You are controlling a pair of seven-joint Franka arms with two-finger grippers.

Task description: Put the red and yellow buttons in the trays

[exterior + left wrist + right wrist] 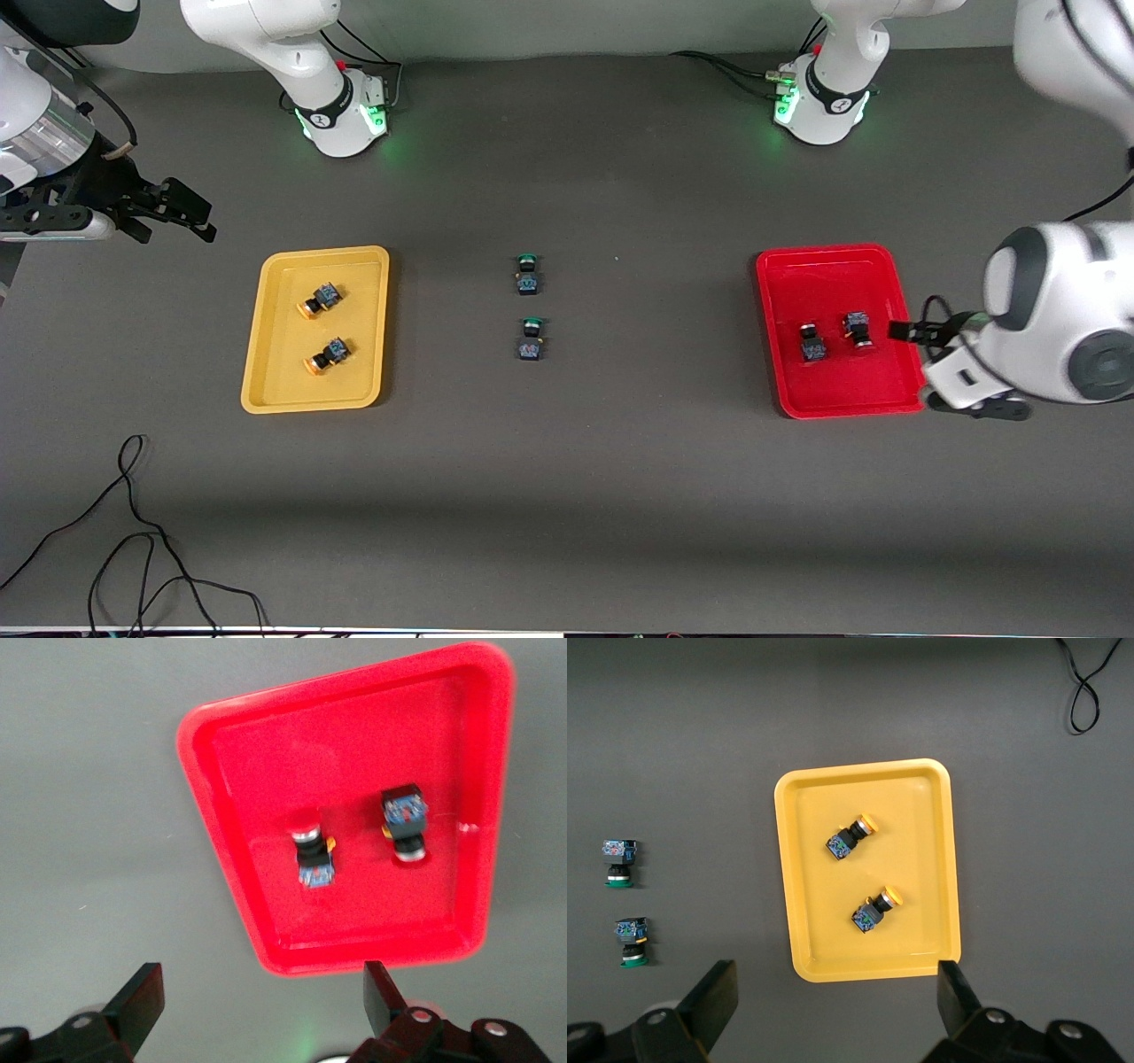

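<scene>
The yellow tray holds two yellow-capped buttons; the right wrist view shows the tray and both buttons. The red tray holds two dark-bodied buttons, their red caps hard to tell from the tray; they also show in the left wrist view on the tray. My right gripper is open and empty, up over bare table at the right arm's end. My left gripper is open and empty, over the red tray's edge at the left arm's end.
Two green-capped buttons lie on the table midway between the trays, also in the right wrist view. A loose black cable lies near the front camera's edge. The arm bases stand along the back.
</scene>
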